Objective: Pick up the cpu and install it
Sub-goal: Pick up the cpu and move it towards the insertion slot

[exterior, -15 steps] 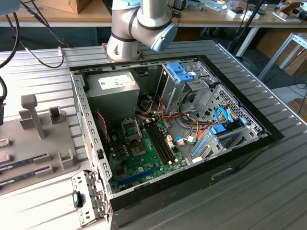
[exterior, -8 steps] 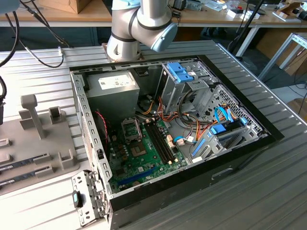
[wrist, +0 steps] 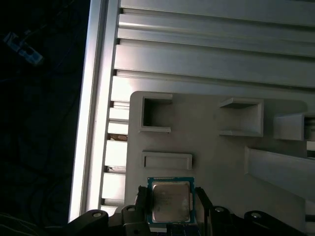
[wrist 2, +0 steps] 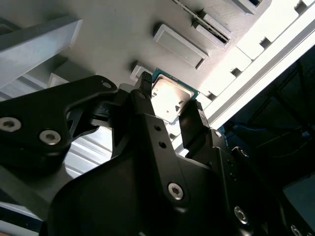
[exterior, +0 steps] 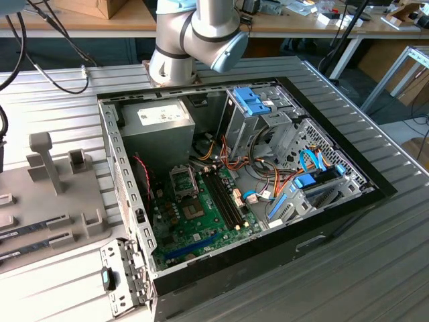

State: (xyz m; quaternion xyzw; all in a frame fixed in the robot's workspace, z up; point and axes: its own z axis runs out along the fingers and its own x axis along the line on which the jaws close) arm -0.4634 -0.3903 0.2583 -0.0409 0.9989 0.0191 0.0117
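- Between the fingers (wrist: 141,206) in the first wrist view I see the cpu (wrist: 171,201), silvery plate up and green rim showing. The gripper (wrist: 171,209) is closed on two opposite edges of it.
- Its nearest edge is cut off by the black gripper body, so I cannot tell whether it rests on the grey tray (wrist: 221,162) or hangs just above it.
- In the second wrist view, glare washes out the cpu's top plate, and the dark linkage covers everything below it.
- On the exterior view's left, the tray lies on the slatted surface (exterior: 335,268), partly cut off by the frame edge.
- The arm (exterior: 194,33) runs out of the top of the exterior view.
- Beside the tray sits the open computer case (exterior: 120,154). Its motherboard (exterior: 201,215) is partly shadowed.
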